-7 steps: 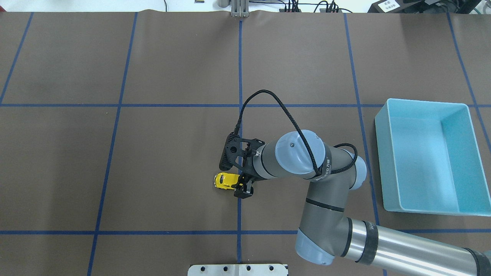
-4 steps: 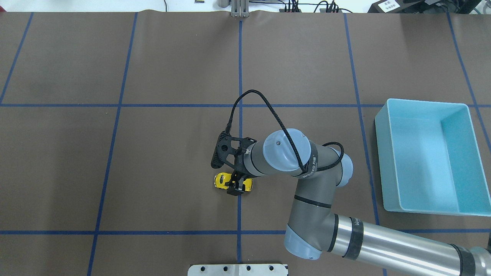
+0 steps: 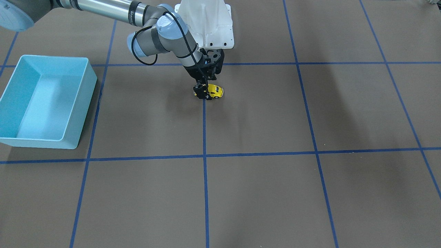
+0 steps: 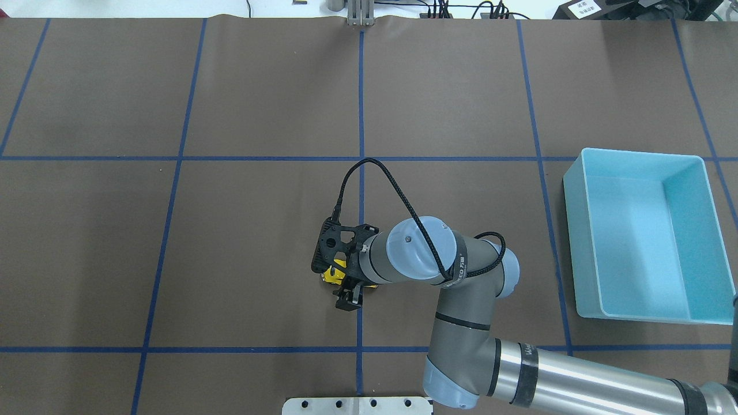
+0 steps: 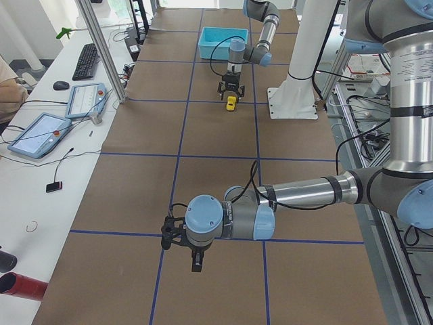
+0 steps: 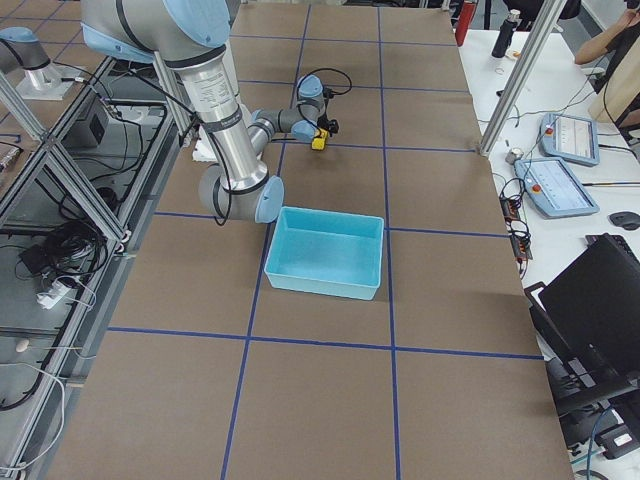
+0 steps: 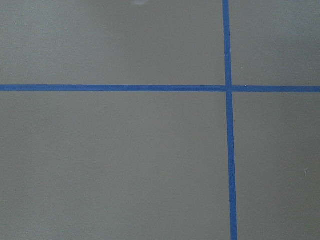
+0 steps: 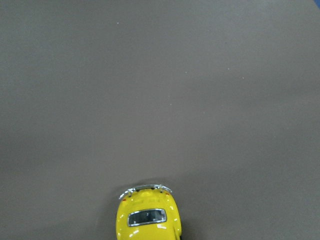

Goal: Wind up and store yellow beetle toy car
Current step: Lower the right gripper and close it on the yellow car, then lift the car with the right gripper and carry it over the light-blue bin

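Note:
The yellow beetle toy car [image 4: 330, 276] stands on the brown table near the centre line, mostly hidden under my right wrist in the overhead view. It also shows in the front view [image 3: 216, 91] and at the bottom edge of the right wrist view [image 8: 147, 216]. My right gripper [image 3: 203, 93] is down over the car, open, with a finger on either side of its body. My left gripper [image 5: 195, 261] hangs over bare table far from the car; I cannot tell whether it is open or shut. The left wrist view shows only table and tape.
An empty light-blue bin [image 4: 582, 242] stands at the table's right side, well away from the car. The white robot base [image 3: 210, 31] is below the car in the overhead view. Blue tape lines grid the table. A desk with tablets runs along the table's long side, opposite my arms.
My right gripper has moved left along the car, from its right end to over its middle. The car has stayed in place.

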Controlling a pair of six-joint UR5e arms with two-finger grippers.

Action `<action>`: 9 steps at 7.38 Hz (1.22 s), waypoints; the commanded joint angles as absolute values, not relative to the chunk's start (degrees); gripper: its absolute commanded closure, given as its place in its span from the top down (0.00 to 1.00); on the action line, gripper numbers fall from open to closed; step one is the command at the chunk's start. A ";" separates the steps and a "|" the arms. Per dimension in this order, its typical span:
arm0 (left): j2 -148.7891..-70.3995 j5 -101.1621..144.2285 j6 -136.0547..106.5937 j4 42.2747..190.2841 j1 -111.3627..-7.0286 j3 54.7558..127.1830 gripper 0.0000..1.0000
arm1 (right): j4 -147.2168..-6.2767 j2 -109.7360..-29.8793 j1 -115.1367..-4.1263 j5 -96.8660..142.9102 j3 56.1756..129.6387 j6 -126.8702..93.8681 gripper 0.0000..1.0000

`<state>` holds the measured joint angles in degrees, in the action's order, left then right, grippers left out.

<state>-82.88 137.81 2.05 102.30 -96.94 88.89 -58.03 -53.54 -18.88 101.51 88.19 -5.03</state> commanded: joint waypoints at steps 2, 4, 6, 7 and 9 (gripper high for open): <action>-82.88 137.81 2.02 102.30 -96.94 88.95 1.00 | -57.83 -53.61 -18.19 100.12 88.15 -5.45 0.95; -82.79 137.90 2.02 102.30 -96.94 88.95 1.00 | -57.92 -53.70 -18.19 99.84 88.15 -5.45 0.00; -82.79 137.90 2.02 102.30 -96.94 88.95 1.00 | -58.09 -53.70 -18.19 99.93 88.59 -5.54 0.00; -82.79 137.90 2.02 102.30 -96.94 88.95 1.00 | -58.88 -53.44 -18.72 100.37 90.42 -6.32 0.00; -82.79 137.90 2.02 102.30 -96.94 88.95 1.00 | -70.86 -53.53 -24.40 106.04 101.72 -6.59 0.00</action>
<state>-82.79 137.90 2.02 102.30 -96.94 88.95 -64.02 -53.53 -20.87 102.28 95.36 -6.44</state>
